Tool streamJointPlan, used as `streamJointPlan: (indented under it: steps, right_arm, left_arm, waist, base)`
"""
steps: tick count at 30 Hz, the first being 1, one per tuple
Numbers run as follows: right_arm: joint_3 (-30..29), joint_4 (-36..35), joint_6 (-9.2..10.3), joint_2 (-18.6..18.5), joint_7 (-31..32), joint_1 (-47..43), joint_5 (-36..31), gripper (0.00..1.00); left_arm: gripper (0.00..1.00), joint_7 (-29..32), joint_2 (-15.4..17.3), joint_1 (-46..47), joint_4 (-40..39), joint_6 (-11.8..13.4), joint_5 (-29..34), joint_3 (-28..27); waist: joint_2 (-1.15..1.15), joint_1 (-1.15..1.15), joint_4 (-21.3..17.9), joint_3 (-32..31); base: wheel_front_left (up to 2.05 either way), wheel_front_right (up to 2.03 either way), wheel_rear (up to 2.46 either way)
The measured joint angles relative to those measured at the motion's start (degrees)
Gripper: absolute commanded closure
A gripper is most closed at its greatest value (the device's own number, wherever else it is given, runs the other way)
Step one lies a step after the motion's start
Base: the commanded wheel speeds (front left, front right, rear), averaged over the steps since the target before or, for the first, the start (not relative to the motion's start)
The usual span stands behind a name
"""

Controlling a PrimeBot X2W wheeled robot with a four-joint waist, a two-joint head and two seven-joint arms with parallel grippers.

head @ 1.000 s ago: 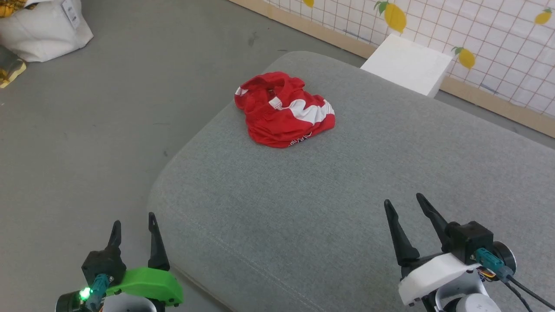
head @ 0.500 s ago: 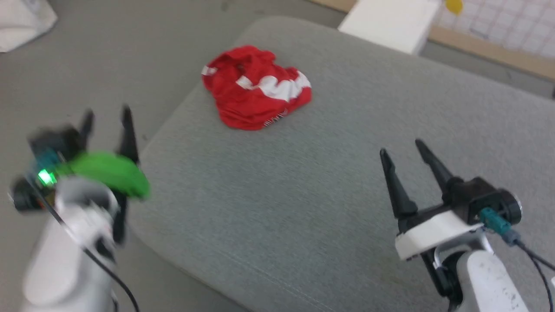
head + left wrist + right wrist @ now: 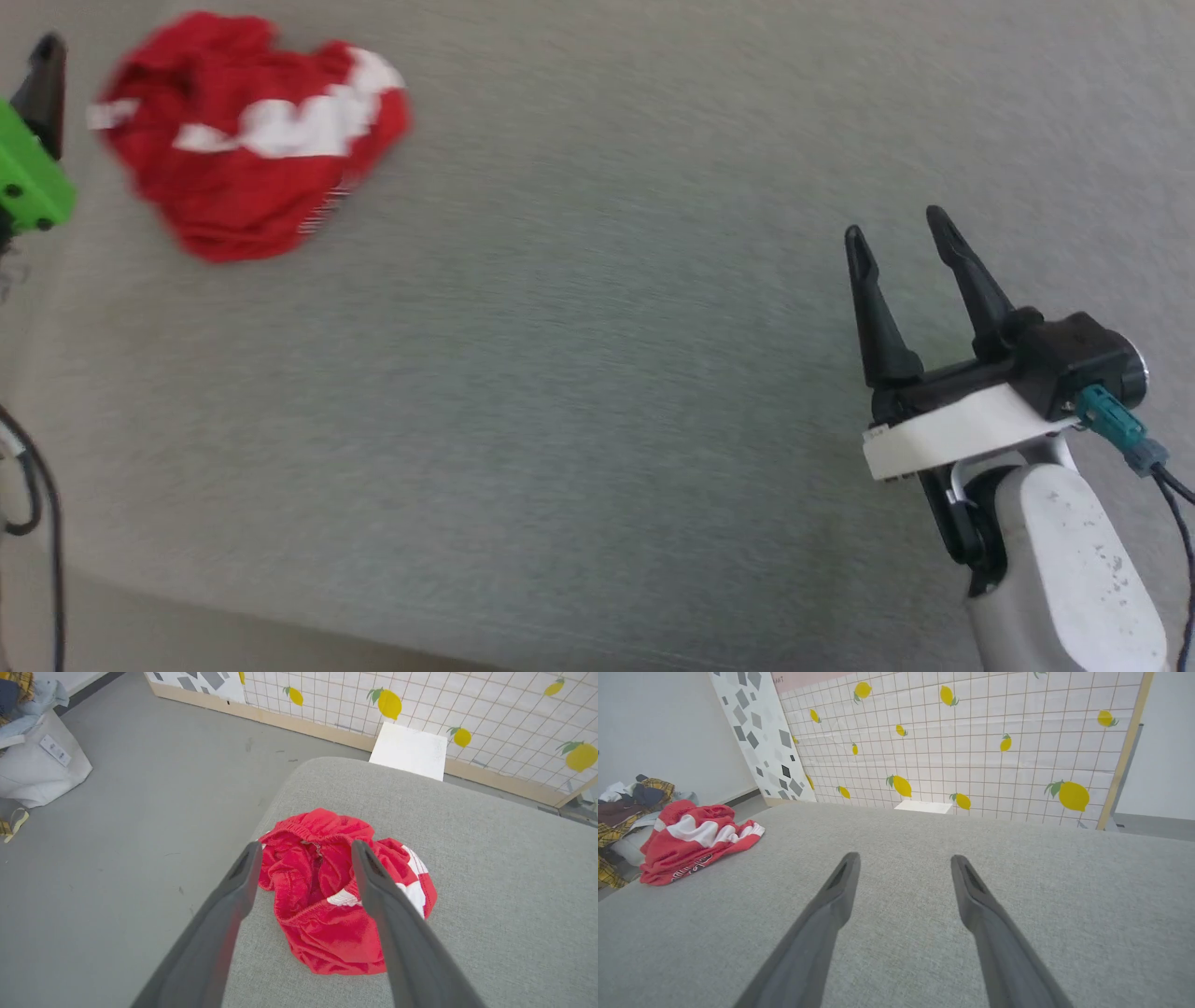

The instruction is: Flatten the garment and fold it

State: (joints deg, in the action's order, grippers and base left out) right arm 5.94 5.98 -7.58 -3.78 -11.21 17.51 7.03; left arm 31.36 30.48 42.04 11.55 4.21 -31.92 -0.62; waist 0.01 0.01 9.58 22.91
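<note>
The garment point(image 3: 252, 159), red shorts with white stripes, lies crumpled on the grey cushion point(image 3: 597, 373) at the head view's upper left. In the left wrist view the garment point(image 3: 327, 914) sits near the cushion's left edge, elastic waistband up, and my left gripper point(image 3: 303, 847) hovers open above it, apart from the cloth. One dark left fingertip point(image 3: 45, 70) and its green mount show at the head view's left edge. My right gripper point(image 3: 896, 233) stands open at the right, far from the garment point(image 3: 691, 842), nothing between its fingers.
A white box point(image 3: 409, 751) stands on the floor beyond the cushion, against a lemon-patterned wall point(image 3: 971, 742). A white bag of clothes point(image 3: 37, 765) sits on the grey floor point(image 3: 140, 812) to the left. The cushion's left edge drops to that floor.
The head camera has tilted down and turned, so the garment shifted to the upper left of its view. My left gripper has risen and gone forward toward the garment. The right gripper moved forward a little.
</note>
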Motion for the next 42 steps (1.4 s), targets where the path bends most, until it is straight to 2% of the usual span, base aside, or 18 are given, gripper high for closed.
streamJointPlan:
  steps: [7,13,14,15,16,19,22,24,27,32,36,42]
  right_arm:
    - [0.98,3.34,0.00,0.67,-2.07,1.59,1.62,0.00]
    - [0.60,4.95,0.00,0.70,-2.72,1.71,1.59,0.00]
    - [0.46,5.11,0.00,0.70,-2.92,1.71,1.56,0.00]
    - [0.40,5.23,0.00,0.70,-2.94,1.71,1.52,0.00]
    - [0.25,5.54,0.00,0.70,-2.93,1.70,1.48,0.00]
    - [0.30,6.25,0.00,0.77,-2.97,1.55,1.41,0.00]
    - [0.25,6.91,0.00,0.78,-3.00,0.68,1.34,0.00]
    - [0.16,7.36,0.00,0.78,-3.01,-0.50,1.38,0.00]
    - [-0.05,8.24,0.00,0.79,-2.96,-2.48,1.46,0.00]
    - [-1.14,8.40,0.00,0.81,-2.67,-4.85,1.45,0.00]
    - [-2.61,7.71,0.00,0.85,-1.62,-6.72,1.40,0.00]
    - [-3.12,5.99,0.00,0.89,-0.34,-8.26,1.37,0.00]
  left_arm:
    - [0.00,12.59,1.78,-5.38,1.40,7.61,-2.03,-2.14]
    - [0.00,18.59,2.56,-11.28,0.53,11.84,-3.25,-4.27]
    - [0.51,19.33,3.10,-11.74,-0.19,12.05,-3.50,-4.55]
    - [0.65,19.40,3.49,-12.15,-1.04,12.05,-3.53,-4.71]
    - [1.00,18.59,4.04,-12.68,-1.91,11.90,-3.24,-4.67]
    - [1.00,12.25,4.31,-14.09,-3.07,10.51,-0.68,-3.81]
    - [1.00,2.43,4.41,-13.77,-4.12,9.25,2.66,-3.68]
    - [1.00,-6.30,5.12,-12.83,-4.42,8.55,6.12,-3.61]
    - [1.00,-15.45,5.60,-10.18,-4.12,6.39,8.88,-2.29]
    - [1.00,-24.63,4.44,-6.59,-4.85,2.68,10.66,2.03]
    - [1.00,-28.14,-0.91,-3.57,-6.92,0.85,11.88,7.77]
    - [1.00,-30.53,-11.16,0.93,-7.48,-0.73,11.80,16.18]
  waist:
    - [0.00,0.00,-8.40,5.76]
    - [0.00,-0.01,-13.29,8.62]
    - [0.00,0.00,-13.85,8.75]
    - [0.00,0.00,-14.16,8.71]
    - [0.00,0.00,-14.39,8.41]
    - [0.00,0.00,-14.88,7.14]
    - [0.00,0.00,-15.22,5.10]
    - [0.00,0.00,-15.36,3.22]
    - [0.00,0.00,-15.39,0.00]
    - [0.00,-0.01,-15.03,-6.34]
    - [0.00,-0.01,-15.10,-11.27]
    - [0.00,-0.01,-16.92,-16.42]
  base:
    - [0.00,0.00,0.00]
    - [0.00,0.00,0.00]
    - [0.00,0.00,0.00]
    - [0.00,0.00,0.00]
    - [0.00,0.00,0.00]
    - [0.00,0.00,0.00]
    - [0.00,0.00,0.00]
    - [0.00,0.00,0.00]
    - [0.00,0.00,0.00]
    - [0.00,0.00,0.00]
    - [0.00,0.00,0.00]
    - [0.00,0.00,0.00]
